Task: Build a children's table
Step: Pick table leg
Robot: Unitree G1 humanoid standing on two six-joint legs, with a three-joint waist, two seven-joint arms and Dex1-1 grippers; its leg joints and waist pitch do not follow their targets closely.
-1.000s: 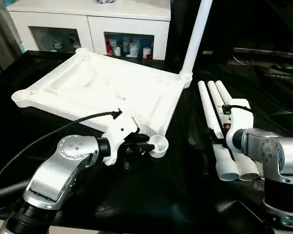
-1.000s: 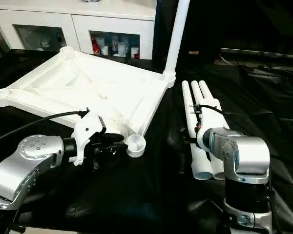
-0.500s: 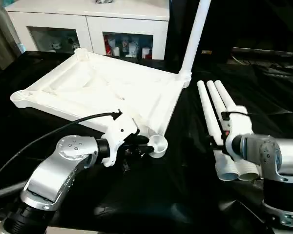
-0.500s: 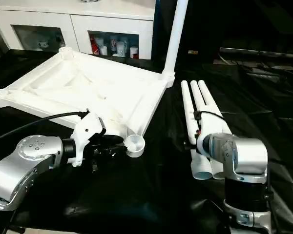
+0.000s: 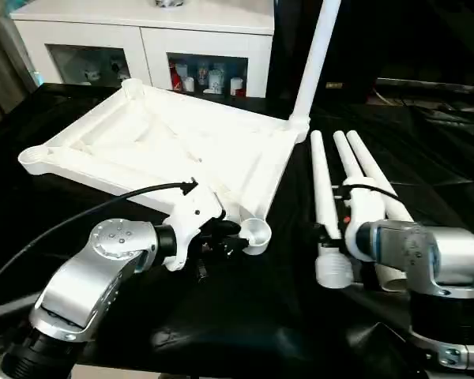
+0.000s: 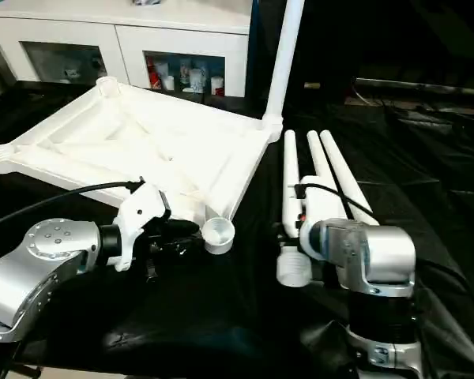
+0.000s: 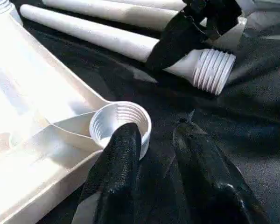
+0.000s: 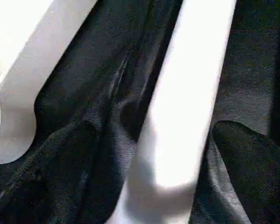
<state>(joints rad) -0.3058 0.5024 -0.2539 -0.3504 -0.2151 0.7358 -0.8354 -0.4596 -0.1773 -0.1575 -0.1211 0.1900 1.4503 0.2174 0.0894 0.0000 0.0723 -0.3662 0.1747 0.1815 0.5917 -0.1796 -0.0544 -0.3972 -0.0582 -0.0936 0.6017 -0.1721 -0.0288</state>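
Observation:
The white tabletop lies ribbed side up on black cloth. One leg stands upright in its far right corner socket. My left gripper sits at the near right corner socket, jaws partly apart with nothing between them. One of its fingers rests against the socket's outer wall. To the right, my right gripper is open and straddles a lying leg, whose threaded end points toward me. Two more legs lie side by side just right of it.
A white cabinet with glass doors stands behind the tabletop. Wrinkled black cloth covers the work surface. A black cable loops from my left wrist over the tabletop's near edge.
My right arm has swung left and toward me. The leg under it has slid away from the other two, closer to the near corner socket. The left arm has stayed put.

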